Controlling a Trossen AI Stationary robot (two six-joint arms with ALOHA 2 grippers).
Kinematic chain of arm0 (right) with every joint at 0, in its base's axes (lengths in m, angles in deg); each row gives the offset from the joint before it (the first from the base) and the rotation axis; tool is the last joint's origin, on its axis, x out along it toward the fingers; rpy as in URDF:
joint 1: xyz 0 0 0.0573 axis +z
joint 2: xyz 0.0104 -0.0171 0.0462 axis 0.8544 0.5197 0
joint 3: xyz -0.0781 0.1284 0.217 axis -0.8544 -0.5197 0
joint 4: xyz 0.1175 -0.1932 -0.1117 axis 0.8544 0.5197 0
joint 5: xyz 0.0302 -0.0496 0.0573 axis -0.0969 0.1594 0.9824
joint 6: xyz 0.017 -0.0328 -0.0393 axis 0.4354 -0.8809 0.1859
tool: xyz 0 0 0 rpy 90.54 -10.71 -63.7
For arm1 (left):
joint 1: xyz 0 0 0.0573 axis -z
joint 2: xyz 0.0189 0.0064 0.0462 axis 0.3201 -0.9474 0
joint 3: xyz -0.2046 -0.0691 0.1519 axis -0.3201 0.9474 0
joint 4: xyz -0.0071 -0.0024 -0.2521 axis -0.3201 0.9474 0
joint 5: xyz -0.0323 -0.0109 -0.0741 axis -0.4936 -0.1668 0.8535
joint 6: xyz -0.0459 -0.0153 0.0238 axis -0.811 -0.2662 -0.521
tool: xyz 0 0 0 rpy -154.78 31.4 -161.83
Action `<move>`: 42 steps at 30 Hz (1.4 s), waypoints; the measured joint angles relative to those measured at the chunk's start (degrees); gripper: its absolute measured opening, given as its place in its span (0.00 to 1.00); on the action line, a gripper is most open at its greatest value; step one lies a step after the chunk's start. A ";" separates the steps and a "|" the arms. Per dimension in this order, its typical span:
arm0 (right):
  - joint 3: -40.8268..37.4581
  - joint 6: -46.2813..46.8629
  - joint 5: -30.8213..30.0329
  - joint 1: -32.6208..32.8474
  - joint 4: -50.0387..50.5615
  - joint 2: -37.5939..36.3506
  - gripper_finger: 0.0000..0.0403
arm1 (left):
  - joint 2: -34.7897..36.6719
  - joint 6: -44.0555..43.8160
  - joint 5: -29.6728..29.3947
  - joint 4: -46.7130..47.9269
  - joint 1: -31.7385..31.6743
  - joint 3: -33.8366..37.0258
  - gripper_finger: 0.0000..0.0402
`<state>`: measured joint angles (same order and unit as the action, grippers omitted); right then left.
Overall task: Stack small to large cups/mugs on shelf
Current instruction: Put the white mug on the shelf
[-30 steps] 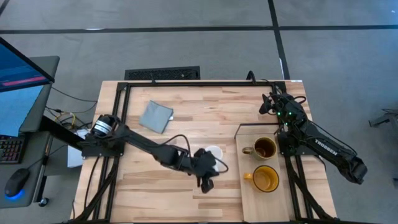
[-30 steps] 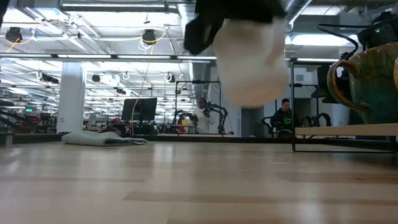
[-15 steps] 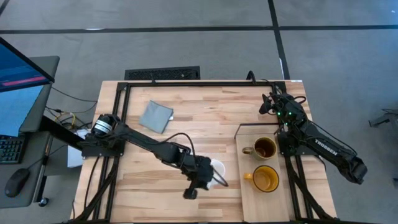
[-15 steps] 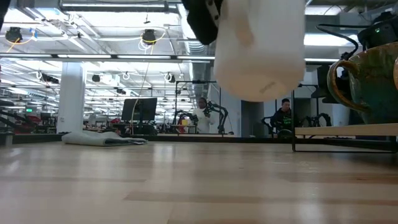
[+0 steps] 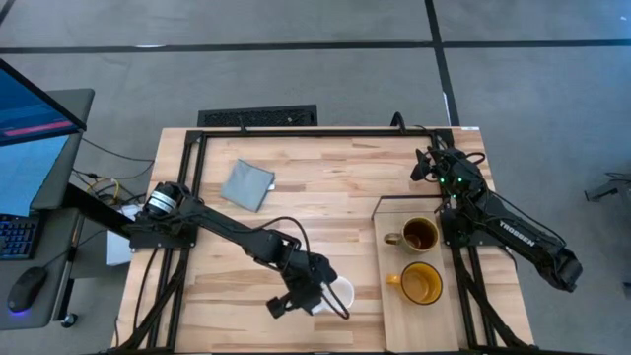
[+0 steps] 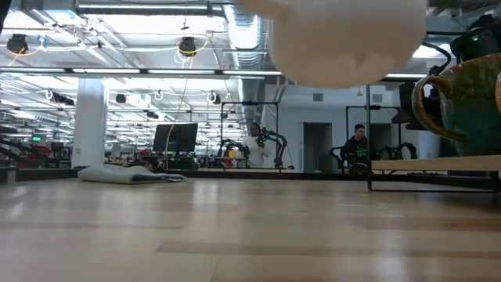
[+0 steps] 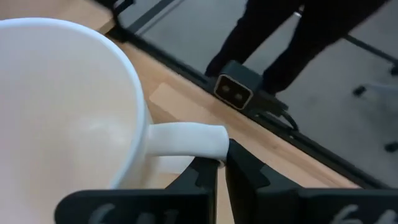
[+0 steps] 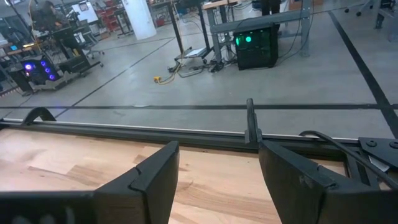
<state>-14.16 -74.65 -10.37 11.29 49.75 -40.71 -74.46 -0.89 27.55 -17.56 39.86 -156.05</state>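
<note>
Your white mug (image 5: 338,293) now hangs low in the high view, just right of centre-bottom and clear of the table. Half a second ago it sat higher in that frame, closer to the middle of the table, and a second ago higher still. So it has been swung toward the near edge while drawing level with the yellow-orange mug (image 5: 421,284) on the shelf (image 5: 394,320). In the low view the white mug fills the top centre, larger than before, its base well above the planks. To me that reads as the carry phase: it is lifted and lined up, but has yet to cross onto the shelf.

The left gripper (image 7: 221,167) is clenched on the mug's handle, its dark fingers pinching the white loop in the wrist view. The left arm stretches from the left edge of the high view diagonally down to the mug, wrist bent.

The dark brown mug (image 5: 419,235) stands on the shelf just above the yellow-orange one, both upright, handles to the left.

The right gripper (image 8: 217,168) waits at the upper right of the table, fingers spread and holding nothing.
</note>
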 joint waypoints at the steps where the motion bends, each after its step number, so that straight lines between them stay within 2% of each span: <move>1: 0.00 0.00 0.00 0.00 0.02 0.01 0.61 | -0.02 1.58 0.86 -0.02 -0.02 0.00 0.00; 10: 0.00 0.07 0.10 0.52 0.09 0.01 0.61 | -0.28 6.93 6.12 -3.96 -0.14 -0.02 0.00; 15: 0.00 0.07 0.17 1.56 0.09 0.00 0.61 | -1.10 5.35 9.06 -6.15 -1.11 -0.28 0.00; 20: 0.00 0.13 0.20 1.70 0.00 -0.02 0.61 | -5.12 6.97 13.42 -5.49 -2.32 -4.48 0.00; 24: 0.00 0.16 0.53 1.95 0.14 0.29 0.61 | -9.88 12.66 15.33 0.96 -2.67 -12.59 0.00; 31: 0.00 0.15 0.46 2.42 0.15 0.93 0.61 | -20.09 22.40 15.29 14.43 -3.21 -29.41 0.00; 36: 0.00 0.15 0.66 2.43 0.15 1.16 0.61 | -27.12 24.54 15.99 22.39 -4.21 -41.47 0.00; 42: 0.00 0.13 0.94 2.42 0.17 1.13 0.61 | -31.19 26.69 16.06 22.43 -4.72 -49.39 0.00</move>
<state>-14.16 -74.51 -9.43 13.72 49.93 -39.58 -105.65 25.80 43.61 4.86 35.14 -205.44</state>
